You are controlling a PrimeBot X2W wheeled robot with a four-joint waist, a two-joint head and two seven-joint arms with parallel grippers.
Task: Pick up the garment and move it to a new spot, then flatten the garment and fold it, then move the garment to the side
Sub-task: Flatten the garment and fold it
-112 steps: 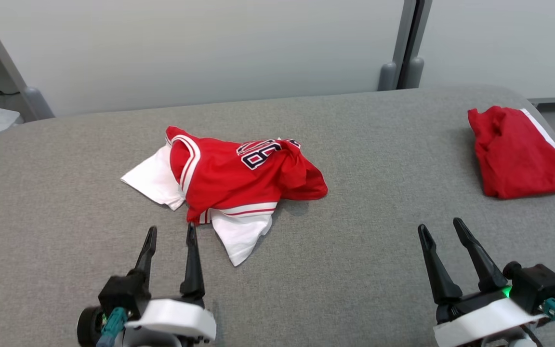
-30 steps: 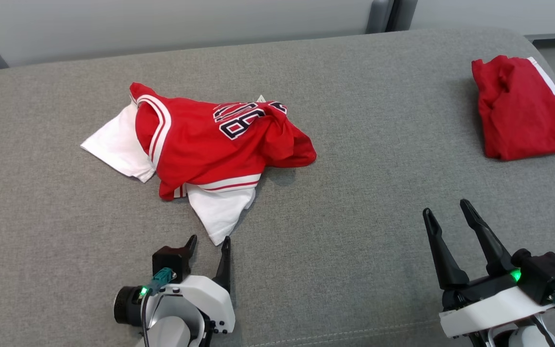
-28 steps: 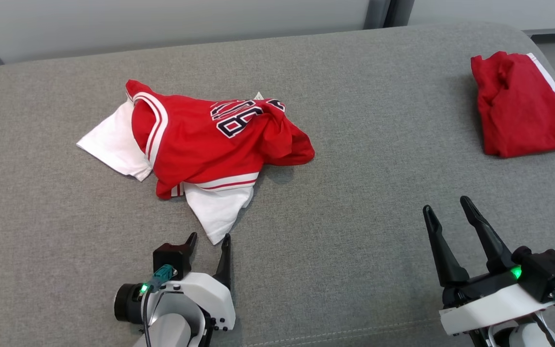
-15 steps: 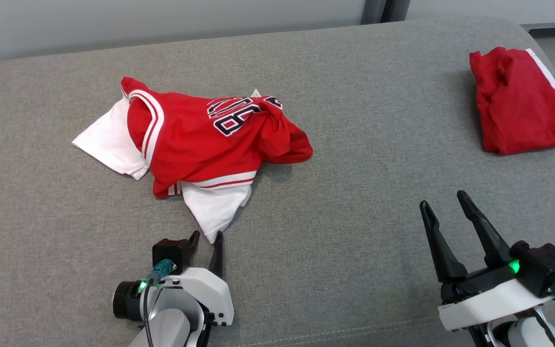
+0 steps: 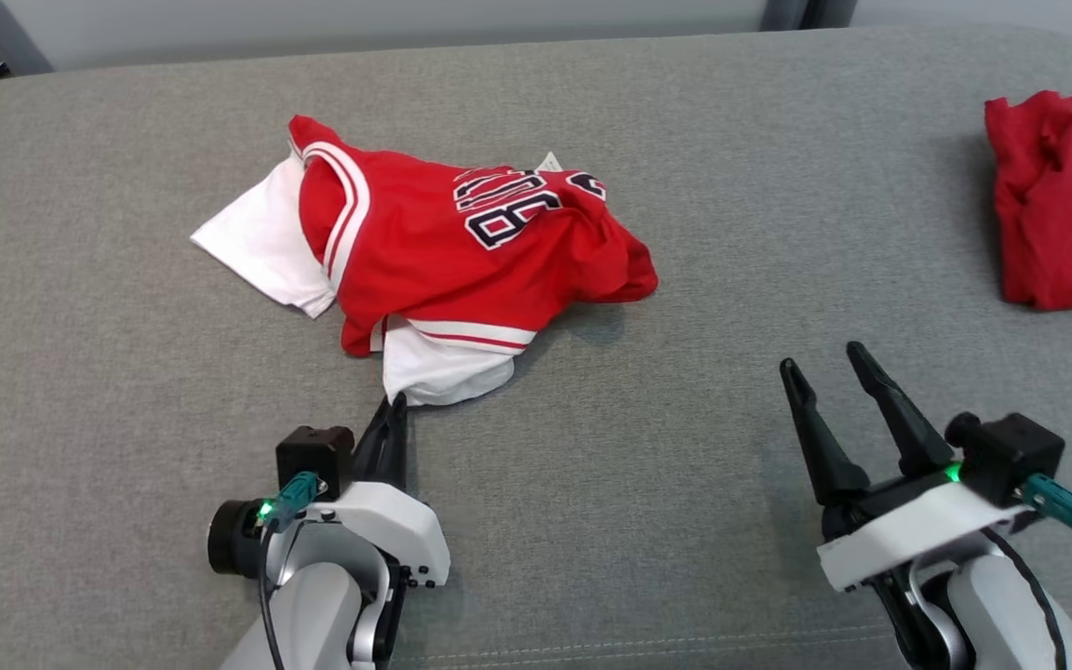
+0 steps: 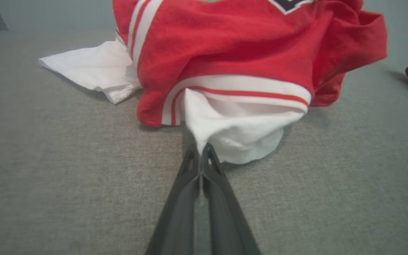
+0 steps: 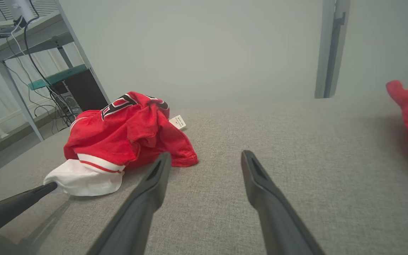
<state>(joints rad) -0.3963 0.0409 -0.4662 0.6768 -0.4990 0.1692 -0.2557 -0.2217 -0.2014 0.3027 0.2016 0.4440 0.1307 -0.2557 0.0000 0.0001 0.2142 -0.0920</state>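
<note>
My left gripper (image 5: 395,408), fingers apart around the white corner half a second ago, now pinches that corner of the crumpled red-and-white garment (image 5: 462,251) lying mid grey padded surface (image 5: 685,437): grasp looks made, lift is next; right gripper (image 5: 823,361) spread, empty.

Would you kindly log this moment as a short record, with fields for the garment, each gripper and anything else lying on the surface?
garment: red and white jersey, crumpled on the grey surface
left gripper: shut on the jersey's white corner
right gripper: open, holding nothing, apart from the jersey
other item: red cloth at the surface's far right
stage: corner gripped; jersey not yet flattened or folded
</note>
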